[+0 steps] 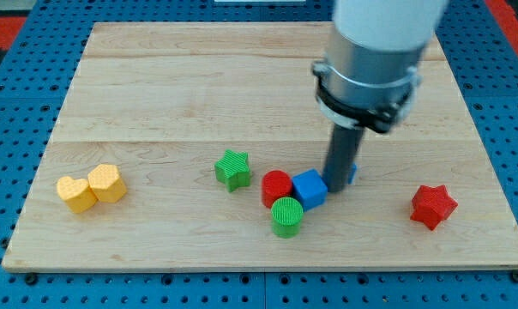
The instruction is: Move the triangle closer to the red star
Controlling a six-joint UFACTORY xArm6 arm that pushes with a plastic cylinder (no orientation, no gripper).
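The desk (156, 94) is a pale wooden board lying on a blue perforated surface (10, 103). At the view's far left, two yellow blocks sit touching each other: a yellow heart (75, 194) and, just to its right and slightly higher, a second yellow block (107, 183) whose shape cannot be made out with certainty. Nearer the middle stands a green star (233, 168), apart from the yellow pair. To its right lies a tight cluster: a red cylinder (276, 188), a green cylinder (286, 216) just below it and touching it, and a blue cube (310, 188) against the red cylinder's right side. My tip (337, 185) stands immediately at the blue cube's right edge, appearing to touch it. A small sliver of another blue block (352, 172) shows behind the rod on its right; its shape is hidden, so whether it is the triangle cannot be told. The arm carries no hand, only the rod, so nothing is gripped. Well to the right, near the desk's right edge, rests the red star (433, 206), apart from all else.
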